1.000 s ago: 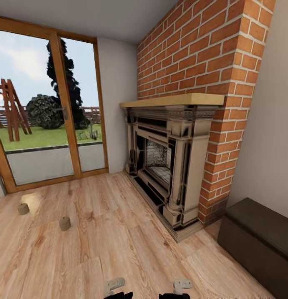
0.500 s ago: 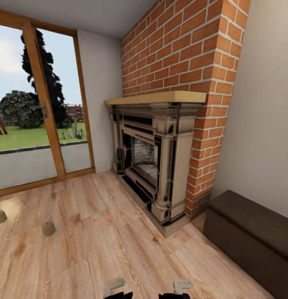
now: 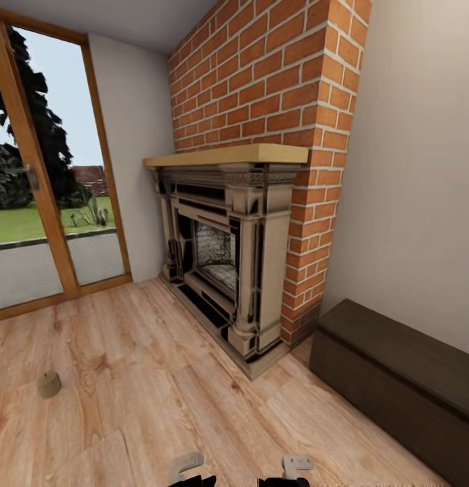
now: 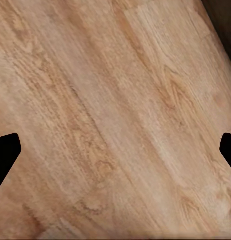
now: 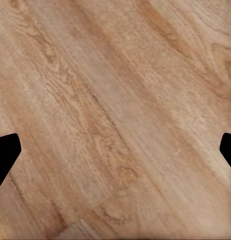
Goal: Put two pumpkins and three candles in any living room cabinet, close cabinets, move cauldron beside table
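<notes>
One short beige candle (image 3: 49, 383) stands upright on the wood floor at the left. The long, low dark-brown cabinet (image 3: 396, 379) runs along the right wall past the fireplace, and its fronts look closed. The pumpkins, the cauldron and the table are out of view. My left gripper (image 4: 115, 150) is open over bare floorboards, its dark fingertips (image 4: 5, 155) far apart with nothing between them. My right gripper (image 5: 115, 152) is open over the floor in the same way. Both arms' wrists (image 3: 187, 467) peek in at the head view's lower edge.
A brick chimney with an ornate fireplace (image 3: 227, 270) and a wooden mantel juts out from the wall ahead. A glass patio door (image 3: 31, 216) with a wooden frame fills the left. Open wood floor (image 3: 160, 392) lies between me, the candle and the cabinet.
The head camera has panned right, so the whole scene has slid left. A second candle seen earlier has left the picture at the left edge, and more of the cabinet shows. The grippers look unchanged.
</notes>
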